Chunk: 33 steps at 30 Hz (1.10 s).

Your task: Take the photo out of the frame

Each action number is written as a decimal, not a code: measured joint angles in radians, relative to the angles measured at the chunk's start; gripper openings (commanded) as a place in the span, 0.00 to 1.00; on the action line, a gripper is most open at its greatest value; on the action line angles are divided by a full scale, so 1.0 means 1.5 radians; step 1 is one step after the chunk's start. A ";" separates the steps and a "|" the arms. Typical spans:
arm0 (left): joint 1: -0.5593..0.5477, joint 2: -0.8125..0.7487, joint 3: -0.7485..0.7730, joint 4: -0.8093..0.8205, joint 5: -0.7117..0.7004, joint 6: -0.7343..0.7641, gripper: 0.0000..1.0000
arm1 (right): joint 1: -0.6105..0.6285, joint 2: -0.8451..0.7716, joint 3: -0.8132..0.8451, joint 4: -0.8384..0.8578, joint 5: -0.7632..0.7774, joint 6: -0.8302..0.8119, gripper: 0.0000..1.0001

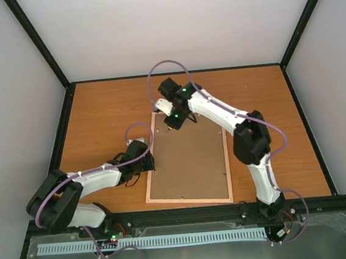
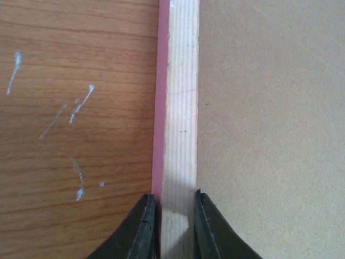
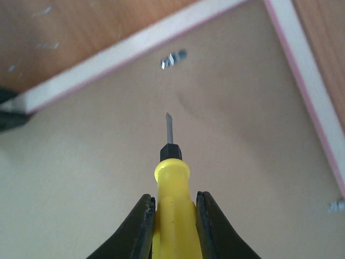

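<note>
Table (image 1: 98,112): left claw (image 2: 173,208) pinches frame (image 2: 182,97) edge.

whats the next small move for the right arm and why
Probably ease the screwdriver tip forward to the metal tab by the left side rail: the frame lies back-up, the tip sits short of the tab, and the left gripper pins the side rail.

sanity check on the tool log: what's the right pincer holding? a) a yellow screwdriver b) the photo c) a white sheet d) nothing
a: the right pincer is shut on the screwdriver by its yellow handle, blade aimed at a metal tab on the back of the frame.
</note>
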 measured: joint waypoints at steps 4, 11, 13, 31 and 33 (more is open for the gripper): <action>0.000 -0.019 0.002 -0.035 -0.022 -0.024 0.01 | -0.022 -0.119 -0.134 0.021 -0.025 -0.004 0.03; 0.000 -0.110 -0.006 -0.147 -0.080 -0.105 0.01 | -0.114 -0.350 -0.390 0.135 -0.080 -0.004 0.03; 0.000 -0.110 -0.006 -0.151 -0.078 -0.130 0.01 | -0.149 -0.391 -0.437 0.157 -0.107 -0.003 0.03; -0.060 -0.141 0.140 -0.223 -0.073 -0.127 0.72 | -0.244 -0.662 -0.716 0.329 -0.298 -0.033 0.03; -0.051 -0.137 0.169 -0.228 -0.075 -0.091 0.82 | -0.244 -0.662 -0.713 0.309 -0.335 -0.070 0.03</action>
